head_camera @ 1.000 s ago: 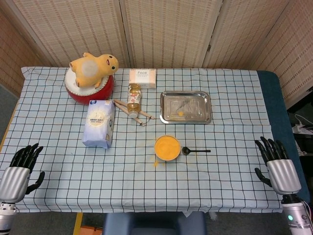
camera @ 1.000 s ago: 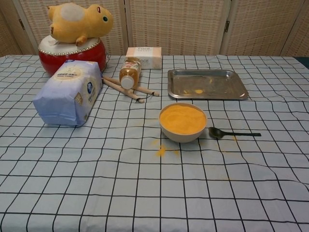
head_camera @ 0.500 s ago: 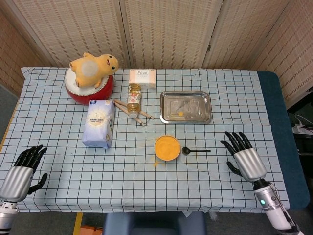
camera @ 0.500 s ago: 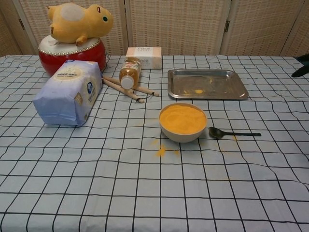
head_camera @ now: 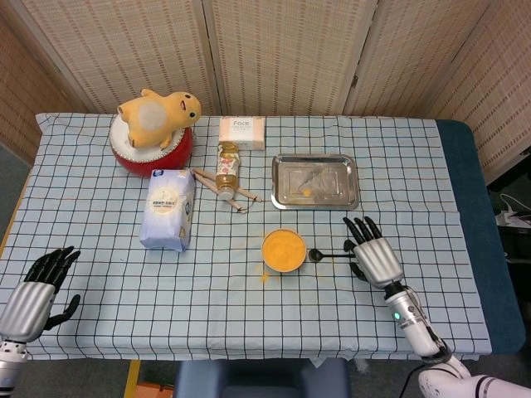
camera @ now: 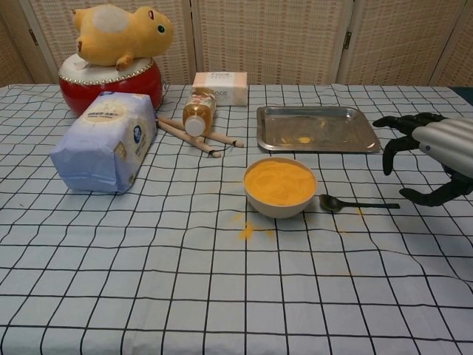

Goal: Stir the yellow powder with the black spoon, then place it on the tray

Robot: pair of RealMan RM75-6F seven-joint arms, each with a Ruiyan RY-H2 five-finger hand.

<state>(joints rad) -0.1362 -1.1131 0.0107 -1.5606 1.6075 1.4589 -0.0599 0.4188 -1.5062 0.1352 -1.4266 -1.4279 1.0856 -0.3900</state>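
Head view shows the right hand (head_camera: 374, 255) hovering with its fingers spread wide and nothing in its grasp, just beside the handle end of the black spoon (head_camera: 330, 255). From the chest view the same right hand (camera: 432, 155) sits at the frame's edge, its fingers (camera: 392, 151) splayed and curved downward above the desk (camera: 222, 296), its thumb reaching toward the tip of the spoon's handle; whether it touches the spoon cannot be told, and the hand's outer part is cut off by the frame. The black spoon (camera: 355, 203) lies flat on the desk to the hand's left, its scoop pointing away from the hand and resting just beside the bowl (camera: 280, 187) of yellow powder (camera: 279, 180). Some powder is spilled on the cloth near the bowl. Beyond the hand, further up the desk, sits the metal tray (camera: 316, 128), well apart from the spoon. The left hand (head_camera: 37, 292) hovers above the near left corner of the desk, fingers apart, holding nothing; the chest view does not show it.
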